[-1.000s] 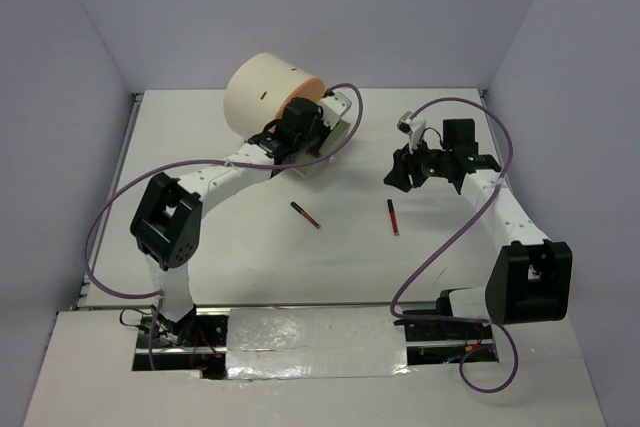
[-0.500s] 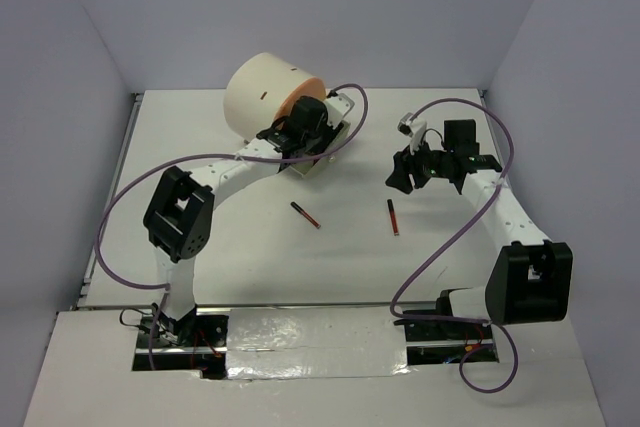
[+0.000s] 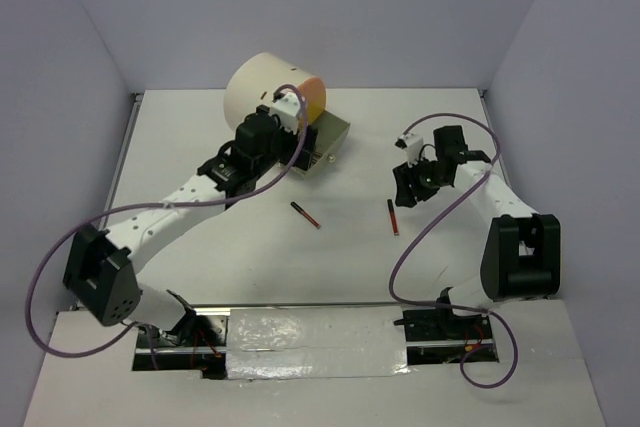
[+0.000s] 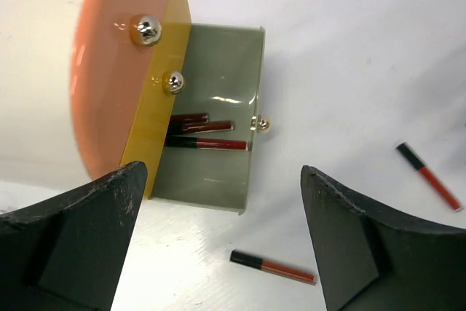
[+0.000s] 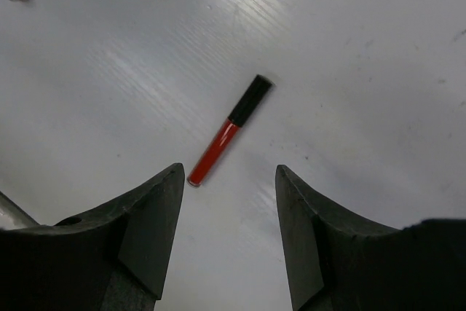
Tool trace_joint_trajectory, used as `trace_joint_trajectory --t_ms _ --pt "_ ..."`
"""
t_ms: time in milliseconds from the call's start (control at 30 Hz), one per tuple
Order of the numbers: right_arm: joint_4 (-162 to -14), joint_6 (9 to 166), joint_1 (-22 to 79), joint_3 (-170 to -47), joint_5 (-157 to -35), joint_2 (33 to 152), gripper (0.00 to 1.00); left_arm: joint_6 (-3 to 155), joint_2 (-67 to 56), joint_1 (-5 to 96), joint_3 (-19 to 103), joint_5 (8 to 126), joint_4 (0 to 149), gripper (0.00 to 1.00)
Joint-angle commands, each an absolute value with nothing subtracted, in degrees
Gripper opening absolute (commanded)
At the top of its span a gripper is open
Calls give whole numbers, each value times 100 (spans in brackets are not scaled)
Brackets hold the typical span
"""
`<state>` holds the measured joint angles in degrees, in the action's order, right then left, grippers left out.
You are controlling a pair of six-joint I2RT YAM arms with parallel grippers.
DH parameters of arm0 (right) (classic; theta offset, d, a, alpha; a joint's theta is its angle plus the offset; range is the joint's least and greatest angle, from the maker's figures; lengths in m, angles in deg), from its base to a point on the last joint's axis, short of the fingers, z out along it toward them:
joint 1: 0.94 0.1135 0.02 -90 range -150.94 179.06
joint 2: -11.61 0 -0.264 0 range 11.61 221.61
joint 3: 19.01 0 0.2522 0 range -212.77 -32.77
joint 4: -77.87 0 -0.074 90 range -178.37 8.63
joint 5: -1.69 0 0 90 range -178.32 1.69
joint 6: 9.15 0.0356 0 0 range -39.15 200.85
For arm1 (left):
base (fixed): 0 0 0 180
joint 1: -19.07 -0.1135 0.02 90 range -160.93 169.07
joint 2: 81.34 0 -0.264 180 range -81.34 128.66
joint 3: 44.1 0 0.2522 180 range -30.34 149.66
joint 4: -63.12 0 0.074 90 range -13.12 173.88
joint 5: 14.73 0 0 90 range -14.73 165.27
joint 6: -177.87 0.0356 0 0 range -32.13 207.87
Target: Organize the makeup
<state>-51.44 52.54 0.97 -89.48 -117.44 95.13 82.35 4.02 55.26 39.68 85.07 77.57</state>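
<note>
Two black-and-red makeup sticks lie loose on the table, one stick near the middle and the other stick to its right. Three more sticks lie side by side in the open olive drawer of the cream chest. My left gripper hovers open and empty, above and just in front of the drawer. My right gripper is open over the right stick, whose red end lies just beyond the left fingertip.
The chest's orange and yellow front carries two metal knobs, and the drawer has a knob on its edge. Grey walls close in the table on three sides. Purple cables loop from both arms over the table.
My left gripper has opened wide and drawn back from the drawer, with that arm swinging toward the near left. The right gripper has dropped slightly toward the right stick.
</note>
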Motion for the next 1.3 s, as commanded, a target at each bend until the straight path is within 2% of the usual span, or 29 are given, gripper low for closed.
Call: trace_joint_trajectory --t_ms 0,433,633,1067,1267 --pt "-4935 5588 187 -9025 -11117 9545 61 7357 -213 5511 3210 8502 7293 99" --pt "-5154 6415 1013 -8893 -10370 10116 57 5975 -2095 5502 1362 10013 7521 99" --pt "-5295 6705 1198 -8902 -10141 10345 50 5405 -2763 5476 773 10400 7635 99" --pt "-5427 6943 1400 -8937 -9684 10732 48 4973 -3169 5397 517 10507 7855 99" --pt "-5453 6960 1427 -8893 -9491 10855 43 4841 -3134 5344 552 10428 7793 99"
